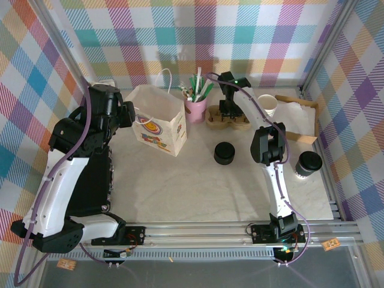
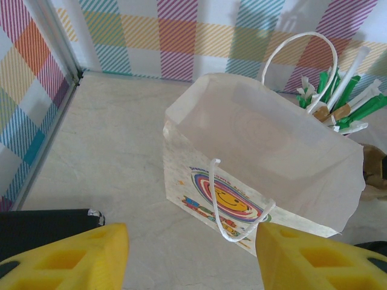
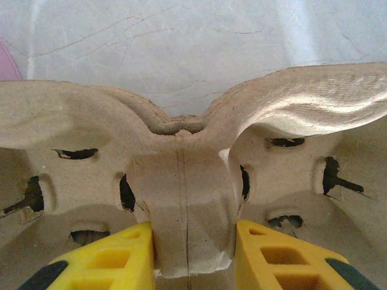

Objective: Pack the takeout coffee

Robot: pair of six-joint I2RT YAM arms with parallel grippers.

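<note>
Pinching the pulp cup carrier (image 3: 181, 121) by its thin centre post, the right tool (image 3: 193, 257) risks tearing it or slipping off on a lift. The left tool (image 2: 192, 254) gapes empty beside the paper bag (image 2: 266, 151). The takeout coffee (image 1: 309, 163) sits at the counter's (image 1: 180, 186) right edge, apart from both.

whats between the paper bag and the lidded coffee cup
Between paper bag and lidded coffee cup: black lid stack and right arm, in top view.
</note>
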